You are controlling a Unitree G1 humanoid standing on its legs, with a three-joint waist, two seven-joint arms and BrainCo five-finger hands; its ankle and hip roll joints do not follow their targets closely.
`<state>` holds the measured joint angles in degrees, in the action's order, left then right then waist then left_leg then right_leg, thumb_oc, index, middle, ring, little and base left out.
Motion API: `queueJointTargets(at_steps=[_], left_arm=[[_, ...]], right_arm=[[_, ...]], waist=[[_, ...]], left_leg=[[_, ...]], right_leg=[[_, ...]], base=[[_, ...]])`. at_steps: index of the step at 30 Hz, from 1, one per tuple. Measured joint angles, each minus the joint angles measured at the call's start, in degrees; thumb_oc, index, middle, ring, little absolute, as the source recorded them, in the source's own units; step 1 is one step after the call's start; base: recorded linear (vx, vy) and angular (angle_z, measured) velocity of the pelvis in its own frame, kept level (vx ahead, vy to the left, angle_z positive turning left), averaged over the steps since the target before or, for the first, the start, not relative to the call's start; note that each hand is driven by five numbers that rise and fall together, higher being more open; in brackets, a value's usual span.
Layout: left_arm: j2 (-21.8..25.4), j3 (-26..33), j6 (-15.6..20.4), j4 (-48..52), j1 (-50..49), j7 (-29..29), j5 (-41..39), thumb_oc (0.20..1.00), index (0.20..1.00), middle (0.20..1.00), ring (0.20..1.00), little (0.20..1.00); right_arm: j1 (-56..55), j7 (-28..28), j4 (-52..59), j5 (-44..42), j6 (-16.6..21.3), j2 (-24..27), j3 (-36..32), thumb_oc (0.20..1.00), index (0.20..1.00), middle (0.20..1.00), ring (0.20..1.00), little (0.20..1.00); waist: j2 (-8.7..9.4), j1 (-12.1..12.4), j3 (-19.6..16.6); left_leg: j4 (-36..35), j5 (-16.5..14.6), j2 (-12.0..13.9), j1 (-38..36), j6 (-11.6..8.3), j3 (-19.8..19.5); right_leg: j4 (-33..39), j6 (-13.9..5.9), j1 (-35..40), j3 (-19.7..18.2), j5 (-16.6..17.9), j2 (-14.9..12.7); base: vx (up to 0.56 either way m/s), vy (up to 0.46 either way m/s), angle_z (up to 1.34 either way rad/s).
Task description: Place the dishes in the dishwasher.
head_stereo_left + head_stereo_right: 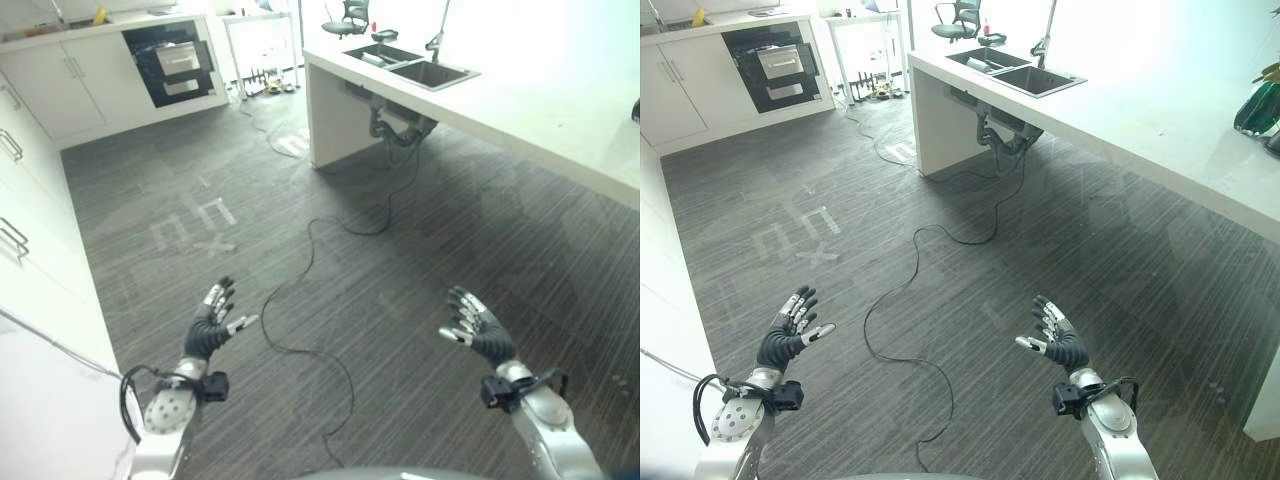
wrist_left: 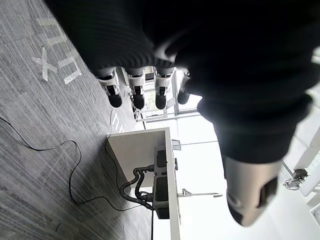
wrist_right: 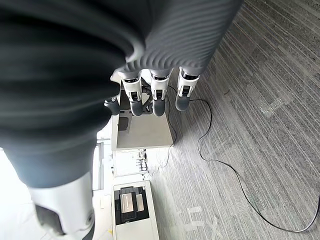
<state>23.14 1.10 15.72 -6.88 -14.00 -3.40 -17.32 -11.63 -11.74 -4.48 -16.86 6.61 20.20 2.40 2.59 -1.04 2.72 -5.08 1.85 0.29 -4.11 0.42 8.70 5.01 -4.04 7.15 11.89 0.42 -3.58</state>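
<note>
Dishes remain unhandled: left hand [image 1: 210,330] and right hand [image 1: 478,328] hover lower frame, fingers spread, grasping nothing, dishwasher [image 1: 170,62] far upper left.

Dark striped plank floor [image 1: 420,250] with pale taped markings [image 1: 195,225]. White counter [image 1: 1160,130] on the right carries a 2-basin sink [image 1: 1015,72] with an upright tap [image 1: 1045,40]; grey pipework [image 1: 1005,130] hangs exposed below it. White cabinets [image 1: 75,85] along the far wall. Black office chair [image 1: 348,17] beyond the counter. Green vase [image 1: 1260,105] at the counter's right edge.
</note>
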Motion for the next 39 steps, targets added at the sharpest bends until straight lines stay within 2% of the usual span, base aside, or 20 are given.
queueJointTargets(at_steps=[12,16,26,30,31,32,33,34,35,36,37,39], left_arm=[[0.2,-1.2,0.0,0.7,0.0,-1.8,-0.1,1.0,1.0,1.0,1.0,1.0],[0.2,-1.1,0.3,6.6,0.1,-2.1,-1.8,1.0,1.0,1.0,1.0,1.0],[0.2,-0.9,0.4,9.4,-1.2,-3.2,-3.0,1.0,1.0,1.0,1.0,1.0],[0.2,-1.0,0.4,9.3,-0.8,-3.2,-3.0,1.0,1.0,1.0,1.0,1.0],[0.4,-1.2,0.5,9.3,-0.5,-3.2,-3.3,1.0,1.0,1.0,1.0,1.0],[0.4,-1.2,0.7,9.3,-0.5,-3.1,-4.0,1.0,1.0,1.0,1.0,1.0],[1.0,-1.0,1.0,9.3,-0.3,-3.0,-4.1,1.0,1.0,1.0,1.0,1.0],[1.9,-0.7,1.3,9.3,0.0,-3.0,-4.1,1.0,1.0,1.0,1.0,1.0],[1.9,-0.6,1.3,9.1,-0.6,-3.0,-4.1,1.0,1.0,1.0,1.0,1.0],[1.7,-0.7,1.7,8.7,-1.1,-3.0,-4.0,1.0,1.0,1.0,1.0,1.0],[1.1,-0.7,2.8,8.4,-0.6,-3.1,-4.0,1.0,1.0,1.0,1.0,1.0],[-0.1,-0.7,3.0,7.1,-0.7,-3.0,-4.0,1.0,1.0,1.0,1.0,1.0]], right_arm=[[-0.5,-0.3,0.7,-0.1,-0.1,0.7,1.5,1.0,1.0,1.0,1.0,1.0],[-0.4,-0.5,3.8,-0.2,-0.1,0.8,1.5,1.0,1.0,1.0,1.0,1.0],[-1.7,-1.8,5.5,-0.2,-0.1,2.3,1.4,1.0,1.0,1.0,1.0,1.0],[-1.6,-1.6,5.5,-0.2,-0.1,3.5,1.4,1.0,1.0,1.0,1.0,1.0],[-1.5,-1.5,5.5,-0.2,-0.1,4.0,1.4,1.0,1.0,1.0,1.0,1.0],[-1.3,-1.6,5.5,-0.2,-0.1,4.5,1.3,1.0,1.0,1.0,1.0,1.0],[-0.8,-1.7,5.4,-0.2,-0.1,4.4,1.3,1.0,1.0,1.0,1.0,1.0],[-0.2,-2.1,5.5,-0.2,-0.1,4.4,1.2,1.0,1.0,1.0,1.0,1.0],[-0.3,-2.6,5.7,-0.2,0.0,4.5,0.6,1.0,1.0,1.0,1.0,1.0],[-0.5,-2.9,5.5,-0.2,0.2,4.4,-0.1,1.0,1.0,1.0,1.0,1.0],[-0.3,-3.2,4.8,-0.2,0.1,4.5,-0.7,1.0,1.0,1.0,1.0,1.0],[-0.3,-4.1,3.8,-0.1,0.1,5.2,-0.9,1.0,1.0,1.0,1.0,1.0]], waist=[[-0.19,-0.1,0.1],[-0.29,-0.1,0.1],[-0.67,-0.1,0.4],[-0.88,-0.3,1.4],[-0.79,-0.2,2.8],[-0.57,0.0,3.5],[0.78,0.0,4.9],[3.24,0.3,7.2],[4.09,1.0,7.7],[4.15,1.3,8.2],[3.26,1.8,9.0],[0.17,1.9,10.0]], left_leg=[[0.1,0.0,0.1,0.1,0.0,0.2],[0.1,0.0,0.1,0.1,-0.02,0.4],[0.1,0.1,0.5,0.3,-0.26,0.7],[0.1,0.5,0.8,1.0,-0.76,-0.1],[0.2,0.8,1.1,1.0,-1.27,-0.1],[0.8,1.1,1.3,1.0,-1.7,-0.2],[4.8,0.9,1.1,2.8,-2.03,-0.3],[13.0,0.5,0.7,6.6,-2.49,-0.3],[19.4,0.2,0.9,9.4,-2.84,-0.3],[24.7,-0.5,1.9,12.4,-3.68,-0.5],[24.6,-2.2,4.4,15.1,-4.66,1.5],[9.1,-0.3,9.1,15.1,-5.47,5.0]], right_leg=[[0.0,-0.01,-0.2,-0.3,0.0,0.0],[0.0,-0.01,-0.2,-0.3,0.0,0.1],[0.3,0.04,-0.5,-0.4,-0.2,0.4],[0.3,0.15,-0.6,0.0,-0.3,1.0],[0.0,0.31,-0.5,0.2,-0.4,1.4],[0.0,0.6,-0.6,0.3,-0.6,1.7],[0.1,0.85,-0.7,0.5,-1.0,1.1],[0.1,2.16,-0.5,0.4,-1.5,-0.1],[0.2,2.51,-0.2,-0.2,-1.4,-0.3],[0.1,3.08,0.7,-0.4,-1.6,-0.2],[0.4,2.92,0.9,-0.4,-1.7,0.7],[0.4,2.61,2.7,0.0,-2.8,3.4]], base=[[0.01,-0.023,-0.01],[0.0,-0.082,-0.01],[-0.01,-0.138,-0.01],[0.01,-0.156,0.09],[0.06,-0.184,0.11],[0.05,-0.157,0.1],[0.06,-0.076,0.05],[0.12,-0.028,-0.07],[0.2,0.023,-0.09],[0.3,0.117,-0.12],[0.38,0.215,0.03],[0.41,0.263,0.02]])
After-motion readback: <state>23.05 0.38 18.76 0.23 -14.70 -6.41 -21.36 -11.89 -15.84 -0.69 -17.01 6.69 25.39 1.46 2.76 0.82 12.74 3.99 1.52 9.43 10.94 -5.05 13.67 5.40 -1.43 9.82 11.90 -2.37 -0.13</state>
